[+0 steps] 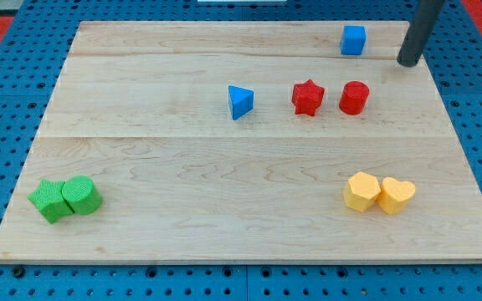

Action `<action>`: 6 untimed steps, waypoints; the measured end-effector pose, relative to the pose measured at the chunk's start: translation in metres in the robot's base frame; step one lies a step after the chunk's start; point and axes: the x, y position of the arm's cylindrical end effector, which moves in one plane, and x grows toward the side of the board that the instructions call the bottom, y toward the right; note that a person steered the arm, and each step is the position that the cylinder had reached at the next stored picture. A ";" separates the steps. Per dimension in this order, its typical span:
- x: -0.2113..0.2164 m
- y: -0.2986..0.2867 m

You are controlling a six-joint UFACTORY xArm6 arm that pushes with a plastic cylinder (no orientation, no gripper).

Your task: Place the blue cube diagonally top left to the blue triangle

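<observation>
The blue cube [353, 40] sits near the view's top right on the wooden board [224, 167]. The blue triangle [240, 101] lies near the board's middle, to the lower left of the cube. My tip [408, 62] rests on the board to the right of the blue cube and slightly lower, apart from it. The rod rises toward the view's top right corner.
A red star [307, 97] and a red cylinder [353, 97] lie right of the blue triangle. A yellow hexagon-like block [361, 191] and yellow heart [397, 194] touch at the lower right. A green star [50, 201] and green cylinder [82, 195] touch at the lower left.
</observation>
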 end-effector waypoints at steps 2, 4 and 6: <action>-0.040 -0.090; -0.004 -0.269; 0.048 -0.315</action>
